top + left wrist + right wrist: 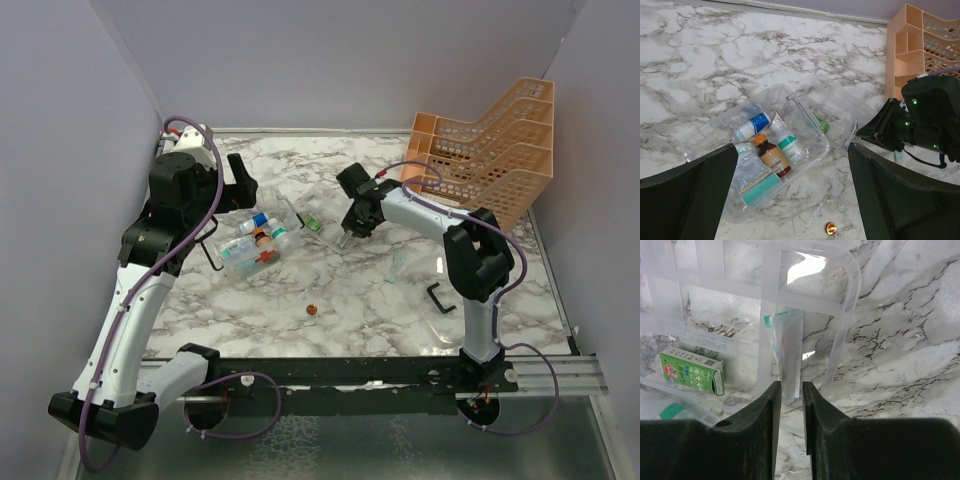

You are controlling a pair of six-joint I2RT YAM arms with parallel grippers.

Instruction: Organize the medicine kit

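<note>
The medicine kit, a clear box (243,262) (826,148), lies open left of centre. It holds a blue-labelled bottle (752,126), a brown bottle (771,157), a teal-labelled white bottle (789,145) and a teal-edged sachet (757,187). Its clear lid (296,212) (850,300) lies beside it with a small green box (313,224) (692,372). My left gripper (243,188) (790,200) hangs open and empty above the box. My right gripper (345,238) (791,390) is down at the lid's edge, its fingertips part open around the end of a clear teal-topped sachet (787,352).
An orange mesh tiered rack (500,150) (910,55) stands at the back right. A loose black U-shaped handle (440,298) and a clear sachet (400,265) lie right of centre. A small red cap (312,310) (830,229) lies on the marble near the front.
</note>
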